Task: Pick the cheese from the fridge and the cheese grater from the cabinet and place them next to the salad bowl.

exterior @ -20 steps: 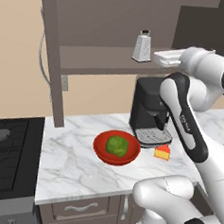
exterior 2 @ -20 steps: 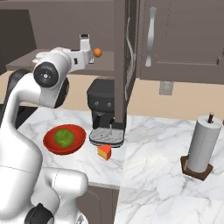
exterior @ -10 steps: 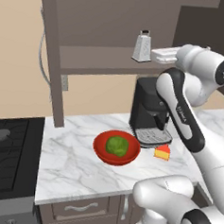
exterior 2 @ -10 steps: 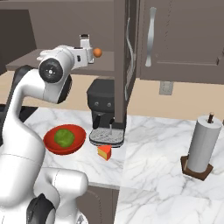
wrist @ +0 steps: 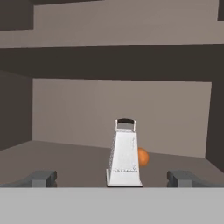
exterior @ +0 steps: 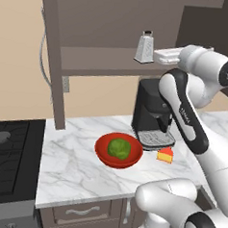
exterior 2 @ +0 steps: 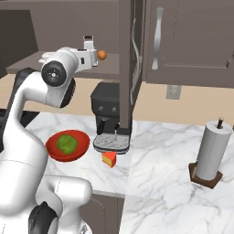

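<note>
The silver cheese grater (exterior: 145,47) stands upright on the shelf of the dark cabinet (exterior: 100,62). My gripper (exterior: 156,55) hovers at shelf height just right of it, open and empty. In the hand view the cheese grater (wrist: 124,155) is straight ahead, between the spread fingertips (wrist: 41,178) but farther back, with a small orange ball (wrist: 142,156) behind it. On the counter, the cheese (exterior: 165,155) wedge lies just right of the red salad bowl (exterior: 118,150) with its green ball. From the right, the cheese (exterior 2: 109,159) sits near the salad bowl (exterior 2: 67,145). The fridge is out of view.
A black coffee machine (exterior: 152,116) stands under the shelf, behind the bowl and cheese. A stove (exterior: 6,161) borders the counter on the left. A paper towel roll (exterior 2: 211,155) stands far right. An open cabinet door (exterior 2: 125,68) hangs beside the shelf.
The hand has edged slightly toward the grater along the shelf, and the arm's upper joint has shifted with it. The jaws stay open. Bowl and cheese have not moved.
</note>
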